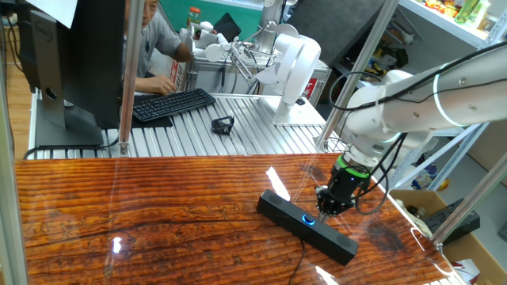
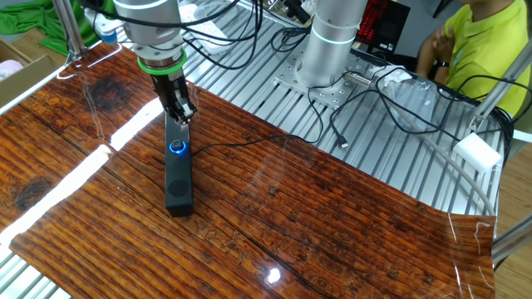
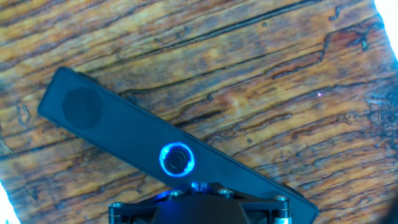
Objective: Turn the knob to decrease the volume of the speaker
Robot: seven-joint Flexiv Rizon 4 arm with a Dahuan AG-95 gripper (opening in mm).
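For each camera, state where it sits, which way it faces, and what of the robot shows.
One fixed view: high above the table's edge, facing the speaker and gripper; arm shows.
The other fixed view: high on the opposite side, looking down; arm and base show.
Hand view: on the hand, looking straight down at the knob; only the gripper's body shows.
All share the speaker.
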